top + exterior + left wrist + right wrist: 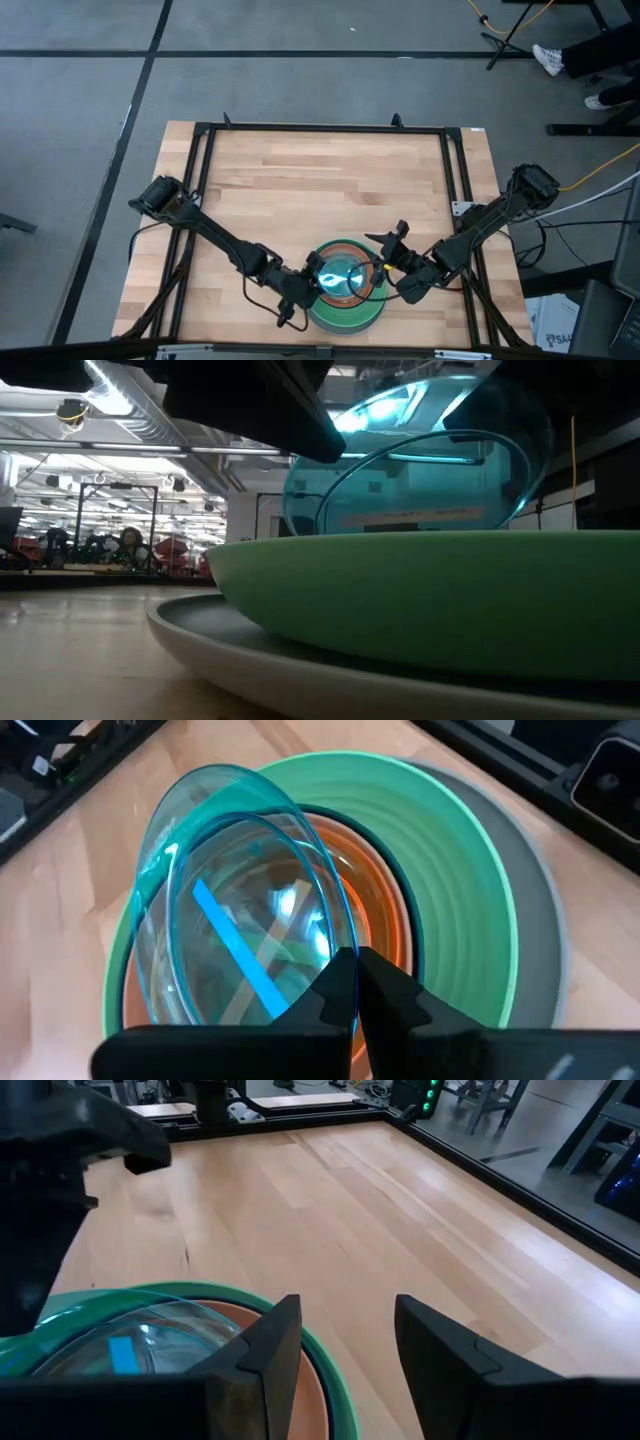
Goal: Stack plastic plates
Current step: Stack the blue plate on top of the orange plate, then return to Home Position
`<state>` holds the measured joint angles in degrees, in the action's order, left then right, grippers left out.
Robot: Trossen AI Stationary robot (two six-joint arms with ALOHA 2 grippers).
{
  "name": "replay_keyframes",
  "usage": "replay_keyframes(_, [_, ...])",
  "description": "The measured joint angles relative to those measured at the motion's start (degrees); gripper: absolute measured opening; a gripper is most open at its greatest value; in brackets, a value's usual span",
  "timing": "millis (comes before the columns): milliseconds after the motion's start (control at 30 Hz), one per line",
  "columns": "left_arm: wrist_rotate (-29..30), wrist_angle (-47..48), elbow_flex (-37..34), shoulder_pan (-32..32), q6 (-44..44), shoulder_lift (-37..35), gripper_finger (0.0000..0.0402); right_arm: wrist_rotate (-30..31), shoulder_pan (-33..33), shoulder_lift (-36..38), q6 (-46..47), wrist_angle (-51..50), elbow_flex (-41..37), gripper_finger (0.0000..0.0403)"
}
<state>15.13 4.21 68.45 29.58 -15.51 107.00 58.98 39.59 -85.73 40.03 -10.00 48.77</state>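
A light wooden table [300,190] with a black metal frame [320,128] around its edge stands on a grey floor [80,120] crossed by dark lines. A yellow cable [510,15] lies on the floor near a person's white shoe [548,60].

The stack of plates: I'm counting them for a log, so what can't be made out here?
- Plates under the cyan plate: only rims of orange, teal, green and grey show.
- Low view: the green plate hides everything inside.
- High view: too small to count.
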Motion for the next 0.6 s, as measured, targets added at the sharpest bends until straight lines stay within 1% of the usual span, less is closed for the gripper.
replay_keyframes(100, [-0.7, -0.1, 0.0, -0.1, 0.2, 0.0, 0.0006, 0.0, 0.0, -0.4, 0.0, 0.0, 0.0, 0.0154])
replay_keyframes(200, [-1.0, 0.0, 0.0, -0.4, 0.3, 0.0, 0.0017, 0.0, 0.0, -1.0, 0.1, 0.0, 0.0, 0.0154])
replay_keyframes(367, [-2.9, 0.2, 0.0, -1.1, 0.3, 0.0, 0.0058, 0.1, 0.0, -1.2, 0.1, 0.0, 0.0, 0.0154])
replay_keyframes(500, [-3.0, 0.2, 0.0, -1.5, 1.5, 0.1, 0.0093, 0.1, 0.0, -1.2, 0.1, 0.0, 0.0, 0.0154])
replay_keyframes(600, [-2.0, 0.7, 0.0, -1.1, 1.5, 0.0, 0.0108, 0.1, 0.0, -1.2, 0.1, -0.1, 0.0, 0.0154])
